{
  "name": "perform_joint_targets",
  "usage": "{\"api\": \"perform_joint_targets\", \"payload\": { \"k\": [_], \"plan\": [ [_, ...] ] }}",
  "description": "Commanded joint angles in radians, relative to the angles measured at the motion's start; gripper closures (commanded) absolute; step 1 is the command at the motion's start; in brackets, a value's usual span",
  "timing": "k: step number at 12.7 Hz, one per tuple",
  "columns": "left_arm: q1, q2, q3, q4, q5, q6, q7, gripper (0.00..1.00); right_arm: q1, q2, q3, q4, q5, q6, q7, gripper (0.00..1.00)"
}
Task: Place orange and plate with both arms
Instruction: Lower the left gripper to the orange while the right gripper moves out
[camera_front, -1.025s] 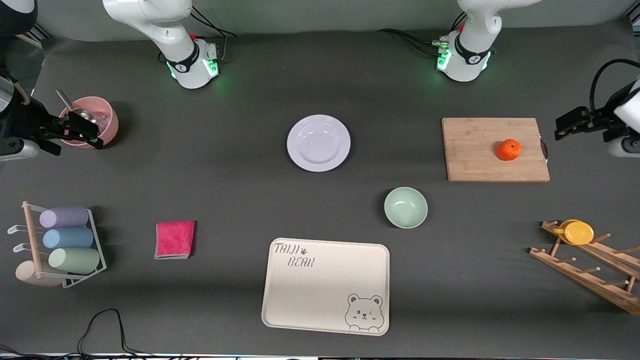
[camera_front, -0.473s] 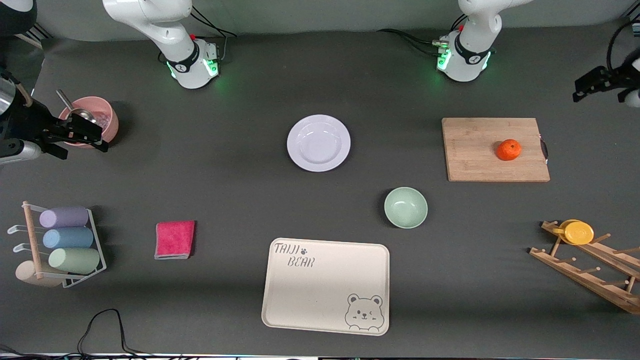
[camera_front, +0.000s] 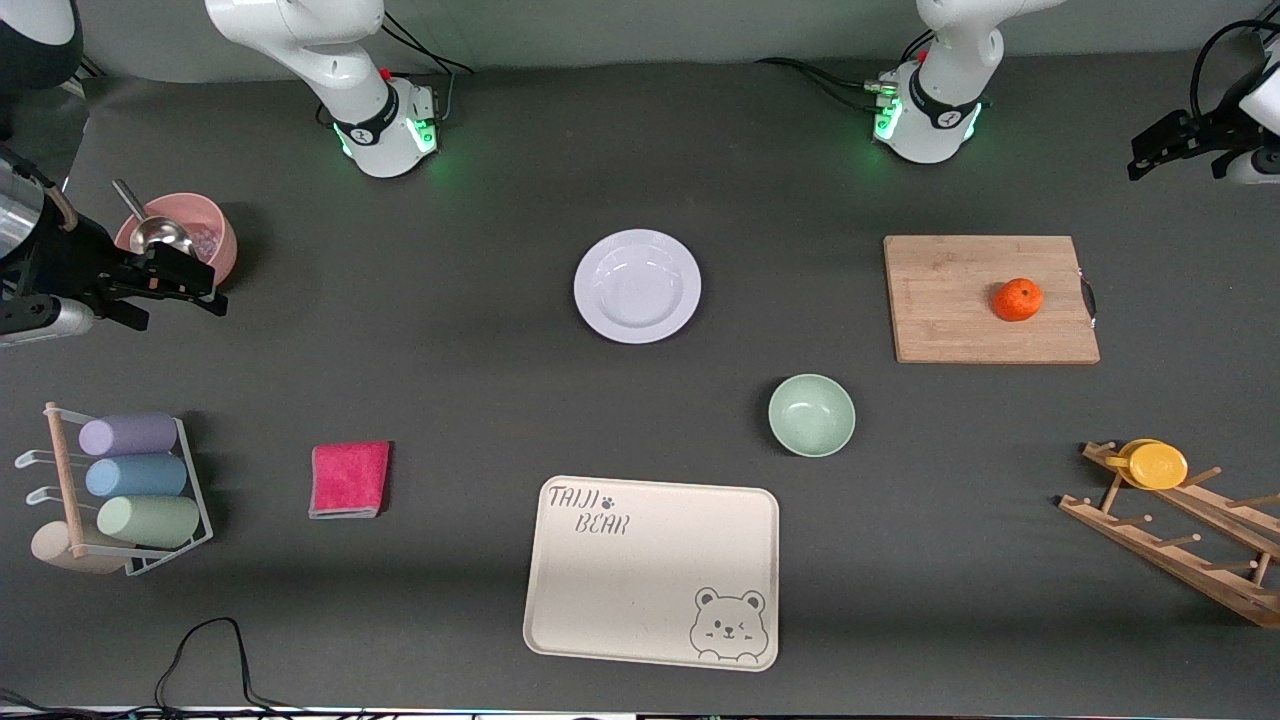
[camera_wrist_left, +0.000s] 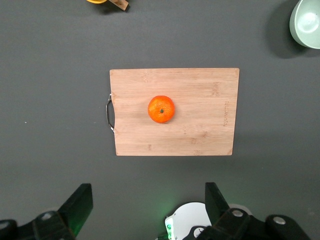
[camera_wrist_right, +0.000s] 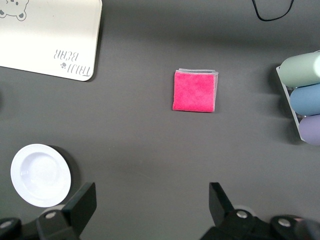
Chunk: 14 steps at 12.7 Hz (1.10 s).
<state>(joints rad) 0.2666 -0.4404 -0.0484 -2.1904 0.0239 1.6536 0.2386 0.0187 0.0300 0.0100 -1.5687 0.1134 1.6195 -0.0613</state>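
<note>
The orange (camera_front: 1018, 299) lies on a wooden cutting board (camera_front: 950, 320) toward the left arm's end of the table. It also shows in the left wrist view (camera_wrist_left: 161, 108). The white plate (camera_front: 637, 286) stands empty at the table's middle, and shows in the right wrist view (camera_wrist_right: 40, 175). My left gripper (camera_front: 1142, 163) is open and empty, high over the left arm's end of the table, apart from the board. My right gripper (camera_front: 205, 292) is open and empty over the table beside a pink bowl (camera_front: 205, 235), well away from the plate.
A pale green bowl (camera_front: 811, 415) stands nearer the camera than the plate. Nearer still is a cream bear tray (camera_front: 650, 570). A pink cloth (camera_front: 349, 479) and a rack of pastel cups (camera_front: 130, 480) lie toward the right arm's end. A wooden rack (camera_front: 1180, 530) holds a yellow cup (camera_front: 1155, 465).
My left gripper has moved from beside the board toward the table's corner, coming down slightly. My right gripper has barely moved, staying beside the pink bowl.
</note>
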Motion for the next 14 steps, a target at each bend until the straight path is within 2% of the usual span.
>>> {"api": "perform_joint_targets", "payload": {
  "k": [1,6,8,12,14],
  "plan": [
    [-0.01,0.006,0.002,-0.104,-0.007,0.118,0.018,0.0,0.001,0.022,0.001,0.022,0.017,0.016,-0.017,0.0],
    [-0.007,0.015,0.004,-0.372,-0.007,0.423,0.039,0.0,-0.002,0.042,-0.001,0.016,0.017,0.023,-0.014,0.0],
    [-0.007,0.063,0.004,-0.471,-0.007,0.579,0.041,0.0,0.0,0.05,-0.001,0.015,0.049,0.039,-0.003,0.0],
    [-0.006,0.216,0.004,-0.509,-0.002,0.765,0.041,0.0,-0.012,0.097,-0.008,0.016,0.253,0.086,-0.003,0.0],
    [-0.003,0.281,0.005,-0.509,-0.001,0.837,0.053,0.0,-0.014,0.126,-0.009,0.016,0.314,0.108,0.0,0.0]
  ]
}}
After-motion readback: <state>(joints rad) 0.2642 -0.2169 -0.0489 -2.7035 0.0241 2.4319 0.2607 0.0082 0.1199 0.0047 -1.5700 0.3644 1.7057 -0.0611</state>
